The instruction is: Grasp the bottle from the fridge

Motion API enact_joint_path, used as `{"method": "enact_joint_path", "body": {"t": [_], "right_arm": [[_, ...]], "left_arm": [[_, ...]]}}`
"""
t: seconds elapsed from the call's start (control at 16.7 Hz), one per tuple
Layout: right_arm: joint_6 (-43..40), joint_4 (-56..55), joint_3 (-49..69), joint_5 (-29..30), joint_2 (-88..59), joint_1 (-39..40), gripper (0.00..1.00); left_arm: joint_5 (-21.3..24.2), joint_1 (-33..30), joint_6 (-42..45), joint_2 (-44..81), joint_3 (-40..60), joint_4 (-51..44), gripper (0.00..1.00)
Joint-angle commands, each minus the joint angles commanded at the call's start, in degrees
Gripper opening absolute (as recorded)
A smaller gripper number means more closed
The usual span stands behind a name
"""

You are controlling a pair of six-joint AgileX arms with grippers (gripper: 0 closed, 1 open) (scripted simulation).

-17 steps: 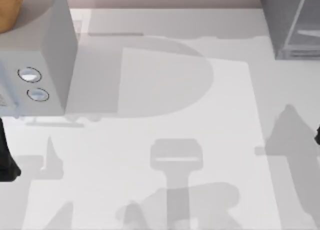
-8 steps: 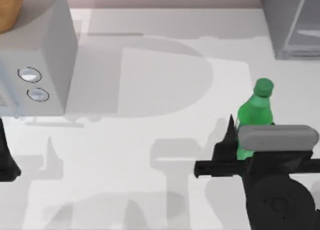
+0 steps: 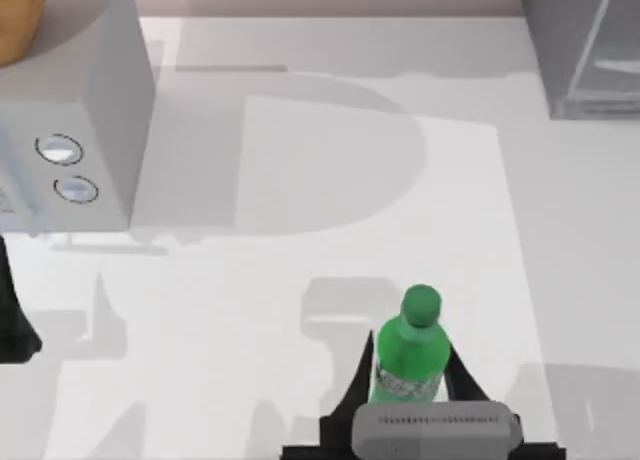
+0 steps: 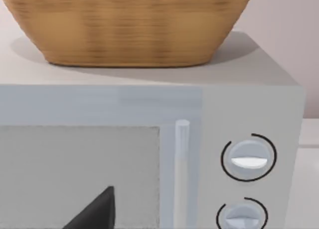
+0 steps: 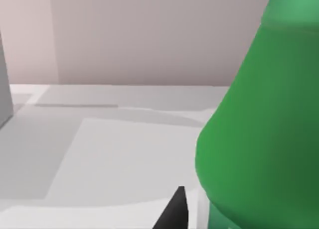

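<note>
Pinching the bottle (image 3: 410,352) between its two dark fingers (image 3: 361,380), the right gripper (image 3: 408,385) sits at the near edge of the bench (image 3: 300,280), right of centre. The bottle stands upright, cap up, its long axis vertical, directly between the fingers. Farther back at the right corner stands the fridge (image 3: 580,40), well apart. The left gripper (image 3: 15,320) idles at the left edge; whether its fingers are spread I cannot tell.

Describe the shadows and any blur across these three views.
Top view: soft grey shadows cross the white table, one just left of the bottle held in the right gripper. Left wrist view: the basket casts a shadow on the microwave. Right wrist view: the bottle looms close and soft-edged.
</note>
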State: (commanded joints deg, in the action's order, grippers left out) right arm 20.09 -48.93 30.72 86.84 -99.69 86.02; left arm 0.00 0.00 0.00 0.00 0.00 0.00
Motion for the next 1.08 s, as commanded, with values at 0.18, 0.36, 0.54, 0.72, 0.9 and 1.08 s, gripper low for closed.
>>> {"method": "enact_joint_path", "body": {"t": [0.18,0.36,0.54,0.72,0.9,1.08], "right_arm": [[0.04,-0.45,0.33,0.88,-0.78,0.72,0.0],[0.13,-0.28,0.1,0.69,-0.66,0.49,0.0],[-1.08,-2.38,0.06,0.26,-2.26,-0.01,0.0],[-4.65,-9.52,-0.09,-1.66,-6.15,-2.28,0.0],[-9.22,-19.39,-0.09,-4.66,-10.83,-5.31,0.0],[-13.4,-28.52,-0.07,-7.66,-14.83,-8.27,0.0]], "left_arm": [[0.0,0.0,0.0,0.0,0.0,0.0,1.0],[0.0,0.0,0.0,0.0,0.0,0.0,1.0],[0.0,0.0,0.0,0.0,0.0,0.0,1.0],[0.0,0.0,0.0,0.0,0.0,0.0,1.0],[0.0,0.0,0.0,0.0,0.0,0.0,1.0],[0.0,0.0,0.0,0.0,0.0,0.0,1.0]]}}
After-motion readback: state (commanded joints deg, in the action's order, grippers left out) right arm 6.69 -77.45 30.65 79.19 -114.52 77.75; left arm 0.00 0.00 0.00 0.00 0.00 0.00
